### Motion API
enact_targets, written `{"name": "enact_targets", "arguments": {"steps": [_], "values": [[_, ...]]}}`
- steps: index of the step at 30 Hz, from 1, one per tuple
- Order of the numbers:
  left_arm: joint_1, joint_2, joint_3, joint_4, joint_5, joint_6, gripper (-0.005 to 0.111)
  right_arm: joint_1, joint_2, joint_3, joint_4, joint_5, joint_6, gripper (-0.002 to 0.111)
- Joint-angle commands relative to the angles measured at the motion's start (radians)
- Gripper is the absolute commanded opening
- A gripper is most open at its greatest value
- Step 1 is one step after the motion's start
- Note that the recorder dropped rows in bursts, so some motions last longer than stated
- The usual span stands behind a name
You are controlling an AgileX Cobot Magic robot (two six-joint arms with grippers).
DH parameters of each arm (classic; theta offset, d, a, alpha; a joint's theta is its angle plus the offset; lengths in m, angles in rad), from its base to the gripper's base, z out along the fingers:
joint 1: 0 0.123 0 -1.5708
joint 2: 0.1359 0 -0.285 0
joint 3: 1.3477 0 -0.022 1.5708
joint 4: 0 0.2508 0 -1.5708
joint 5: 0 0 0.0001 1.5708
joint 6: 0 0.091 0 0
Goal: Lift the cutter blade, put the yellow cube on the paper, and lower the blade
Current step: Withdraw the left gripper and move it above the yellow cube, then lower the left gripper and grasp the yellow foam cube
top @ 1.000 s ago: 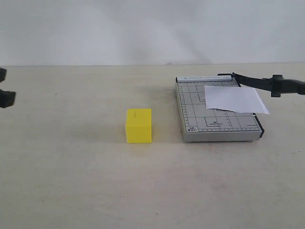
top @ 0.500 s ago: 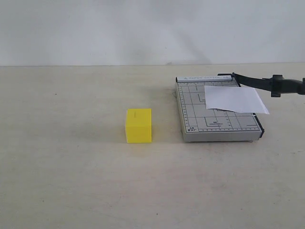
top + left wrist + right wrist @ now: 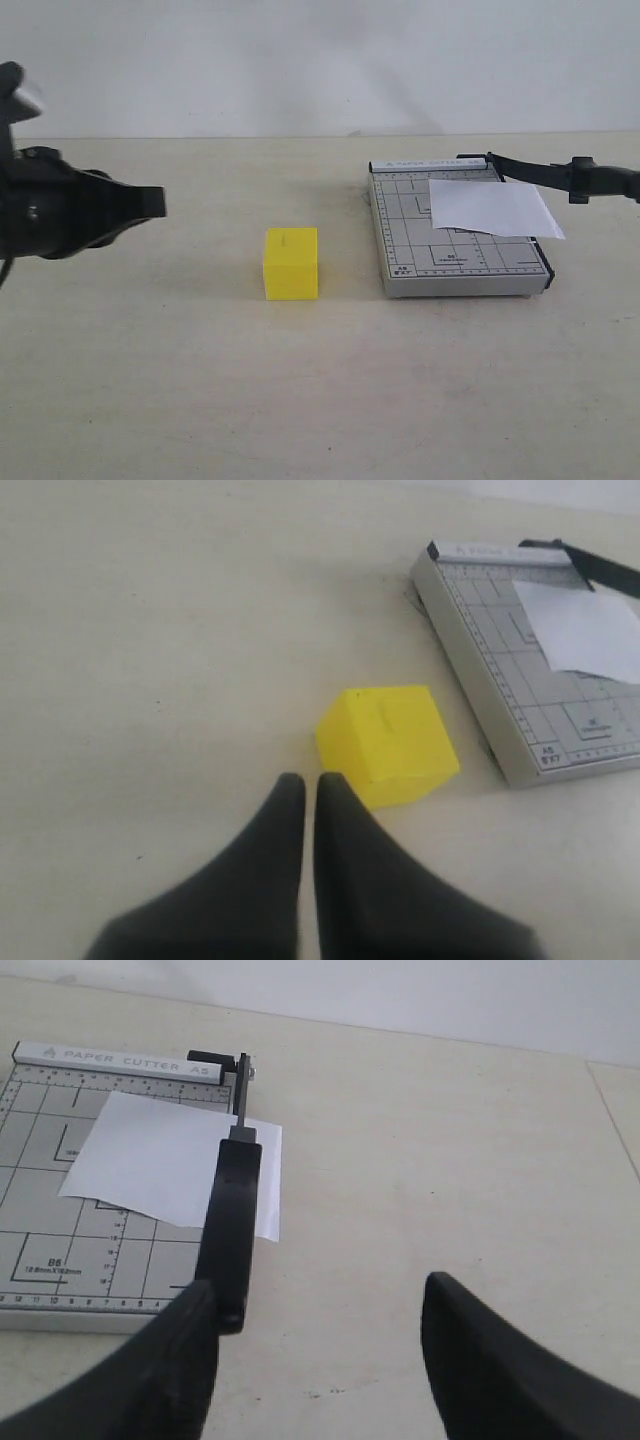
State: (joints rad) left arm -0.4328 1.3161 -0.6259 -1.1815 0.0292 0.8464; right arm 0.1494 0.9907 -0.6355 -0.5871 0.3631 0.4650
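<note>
The yellow cube (image 3: 291, 263) (image 3: 390, 742) rests on the table, left of the grey cutter board (image 3: 410, 250) (image 3: 500, 695) (image 3: 40, 1160). The white paper (image 3: 490, 208) (image 3: 585, 630) (image 3: 160, 1160) lies on the board and overhangs its right edge. The cutter blade (image 3: 560, 175) (image 3: 232, 1230) stands raised, its handle out to the right. My left gripper (image 3: 158, 203) (image 3: 305, 782) is shut and empty, left of the cube and apart from it. My right gripper (image 3: 320, 1290) is open, and the handle end lies against the inside of one finger (image 3: 170, 1370). The exterior view does not show the right gripper.
The beige table (image 3: 300, 400) runs back to a white wall (image 3: 300, 60). Bare tabletop lies between the cube and the board, in front of both, and to the right of the board (image 3: 450, 1140).
My left arm has come into the exterior view from the left edge, reaching toward the cube. Cube, paper and blade have not moved.
</note>
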Motion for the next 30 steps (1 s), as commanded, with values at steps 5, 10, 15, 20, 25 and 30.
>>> {"name": "enact_targets", "arguments": {"steps": [5,10,15,20,25,30], "values": [[-0.037,0.188,-0.108,0.005,-0.029,0.018,0.011,0.002,-0.003,-0.004,0.004,0.007,0.086,0.007],[-0.037,0.256,-0.163,-0.002,-0.029,0.018,0.032,0.002,-0.003,-0.004,0.004,0.007,0.086,0.0],[-0.037,0.363,-0.251,-0.045,0.012,-0.005,0.061,0.002,-0.003,-0.004,0.004,0.007,0.082,0.0],[-0.046,0.5,-0.37,-0.06,0.103,-0.047,0.092,0.002,-0.003,-0.004,0.004,0.007,0.082,0.0],[-0.056,0.589,-0.468,-0.06,0.175,-0.047,0.098,0.002,-0.003,-0.004,0.004,0.007,0.082,0.0],[-0.056,0.639,-0.517,-0.092,0.189,-0.047,0.098,0.002,-0.003,-0.004,0.004,0.007,0.082,0.0]]}}
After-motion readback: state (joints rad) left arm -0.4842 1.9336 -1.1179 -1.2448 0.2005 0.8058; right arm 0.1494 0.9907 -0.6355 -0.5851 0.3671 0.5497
